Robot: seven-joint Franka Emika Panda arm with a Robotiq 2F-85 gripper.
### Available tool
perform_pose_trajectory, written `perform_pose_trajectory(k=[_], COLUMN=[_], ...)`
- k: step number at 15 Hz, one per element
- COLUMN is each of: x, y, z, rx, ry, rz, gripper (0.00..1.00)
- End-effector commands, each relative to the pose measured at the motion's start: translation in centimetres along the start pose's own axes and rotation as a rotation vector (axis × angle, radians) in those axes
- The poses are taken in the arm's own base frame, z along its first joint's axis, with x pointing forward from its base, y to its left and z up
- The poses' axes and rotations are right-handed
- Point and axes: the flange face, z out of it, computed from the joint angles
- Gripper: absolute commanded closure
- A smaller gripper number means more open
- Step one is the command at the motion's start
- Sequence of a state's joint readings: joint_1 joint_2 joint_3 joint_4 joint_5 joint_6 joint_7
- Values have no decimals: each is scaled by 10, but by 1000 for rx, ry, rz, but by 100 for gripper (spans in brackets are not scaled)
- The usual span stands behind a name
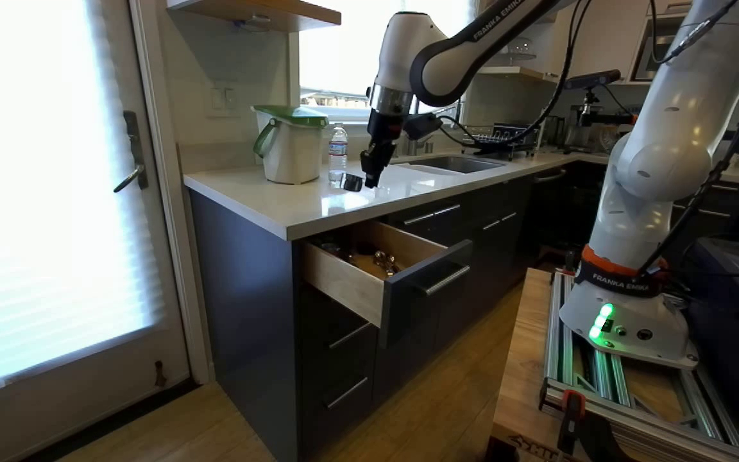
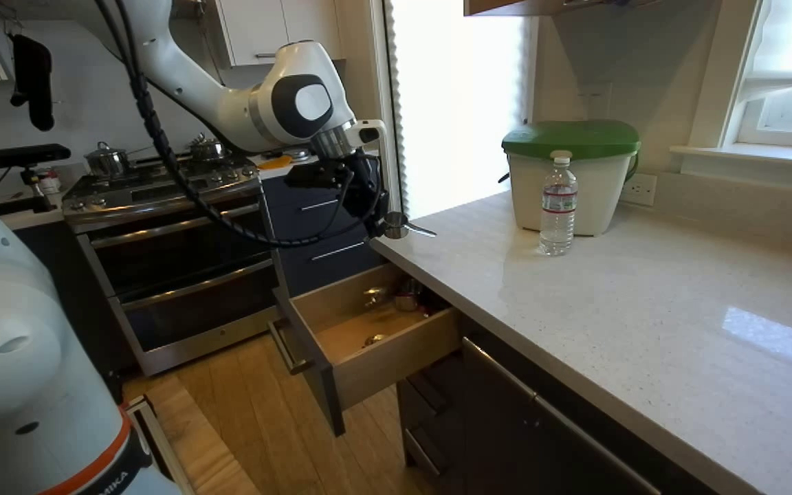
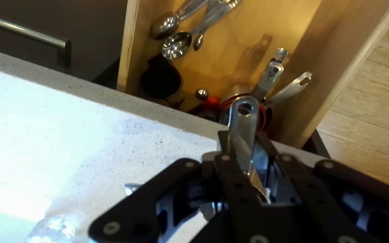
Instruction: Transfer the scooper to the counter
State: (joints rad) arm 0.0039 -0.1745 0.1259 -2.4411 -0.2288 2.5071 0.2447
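The jaws are pinched on the shiny scooper (image 2: 396, 225). Its long handle (image 3: 244, 126) lies between them, tip pointing toward the drawer (image 3: 289, 20); tabletop (image 2: 643, 330) below.

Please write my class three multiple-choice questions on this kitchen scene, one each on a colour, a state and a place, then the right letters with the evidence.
1. What colour is the lid of the bin?
A) red
B) green
C) black

2. How is the drawer with spoons in it?
A) fully shut
B) upside down
C) pulled out

3. Where is the bottle?
A) on the counter
B) in the bin
C) in the drawer

1 B: the lid shows green in both exterior views.
2 C: it juts out past the counter's edge, its spoons exposed in the wrist view.
3 A: it stands upright on the counter, near the bin, in both exterior views.
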Motion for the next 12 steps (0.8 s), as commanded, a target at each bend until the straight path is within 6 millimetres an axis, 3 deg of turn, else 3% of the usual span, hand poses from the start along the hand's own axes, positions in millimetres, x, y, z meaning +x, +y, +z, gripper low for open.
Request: perform_pose_trajectory(k=[1,6,9,12], x=[42,98,120,135], y=[-5,0,2,-30], z=[18,48,67,98], rx=[-48,-167,-232,-254], ry=[6,46,49,31], rz=[53,151,186,206], gripper=[95,95,95,95])
